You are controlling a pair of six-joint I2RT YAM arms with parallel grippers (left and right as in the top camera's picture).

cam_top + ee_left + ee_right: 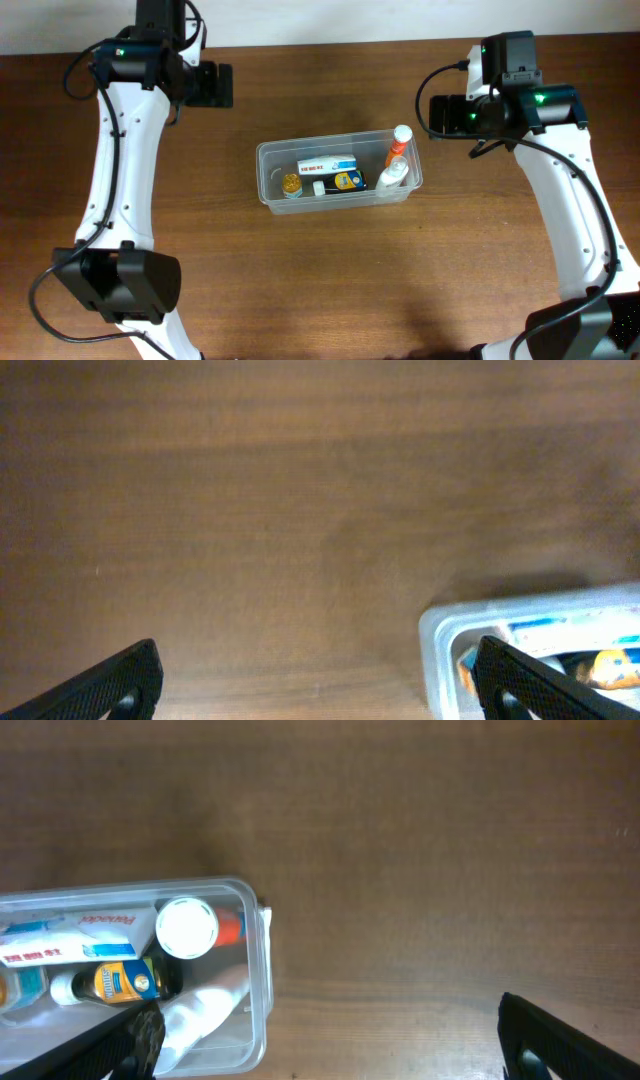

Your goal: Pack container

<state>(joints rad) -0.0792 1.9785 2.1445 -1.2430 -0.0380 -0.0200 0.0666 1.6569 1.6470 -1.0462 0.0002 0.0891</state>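
The clear plastic container (268, 178) stands at the middle of the wooden table. Inside lie a white and blue box (328, 167), a small amber bottle (291, 185), a dark bottle with a blue and yellow label (347, 181), an orange bottle with a white cap (399, 141) and a white bottle (392, 177). My left gripper (318, 685) is open and empty, raised at the far left, with the container's corner (440, 630) by its right finger. My right gripper (330, 1040) is open and empty, raised to the right of the container's end (262, 970).
Bare brown wood surrounds the container on all sides. The arm bases (120, 285) stand at the near left and near right corners. A pale wall edge runs along the far side of the table.
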